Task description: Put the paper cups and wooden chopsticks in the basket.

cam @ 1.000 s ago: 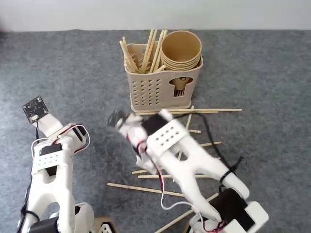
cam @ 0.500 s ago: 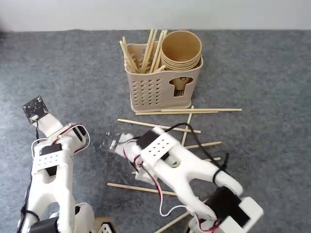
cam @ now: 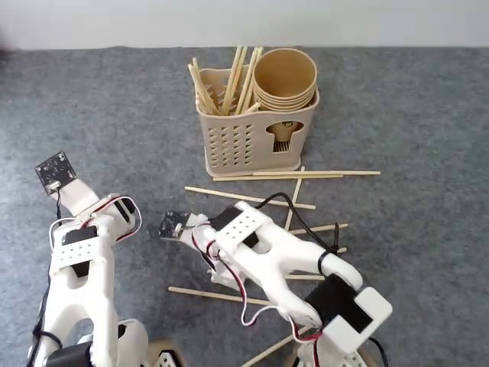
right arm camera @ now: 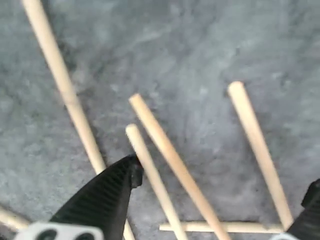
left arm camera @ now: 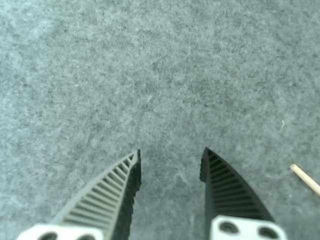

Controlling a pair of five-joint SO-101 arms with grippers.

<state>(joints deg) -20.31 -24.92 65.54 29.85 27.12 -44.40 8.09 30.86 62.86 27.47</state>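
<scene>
Left arm [cam: 76, 267]: at the left side, folded, wrist low.
Left end effector [left arm camera: 171, 151]: pointing down, jaws a little apart, holding nothing.
Right arm [cam: 275, 260]: stretched forward and leftward, wrist bent down.
Right end effector [right arm camera: 222, 177]: jaws spread wide, gripping nothing.

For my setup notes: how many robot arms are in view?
2. The left arm is over bare carpet; the right arm is over loose chopsticks. None seems hidden.

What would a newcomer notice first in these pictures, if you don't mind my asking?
The beige basket at the mat's far side, holding stacked paper cups beside upright chopsticks. In front of it, loose chopsticks lie scattered, with the right hand open just above them.
</scene>
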